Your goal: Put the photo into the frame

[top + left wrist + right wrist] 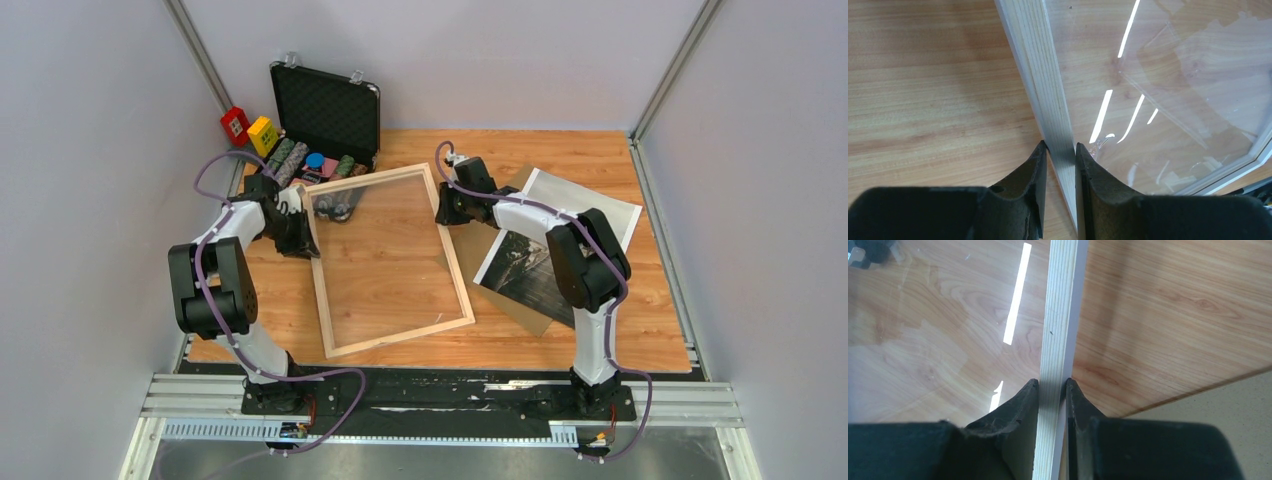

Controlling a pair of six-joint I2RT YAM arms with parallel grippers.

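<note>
Left gripper [1059,146] and right gripper [1052,382] each pinch an opposite rail of the frame [400,337]; lift level and together to avoid twisting

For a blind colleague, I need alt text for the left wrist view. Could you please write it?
The left gripper clamps the frame by its pale wooden rail, one black finger on each side. Right of the rail, the clear pane shows the wooden table beneath, with light streaks.
</note>
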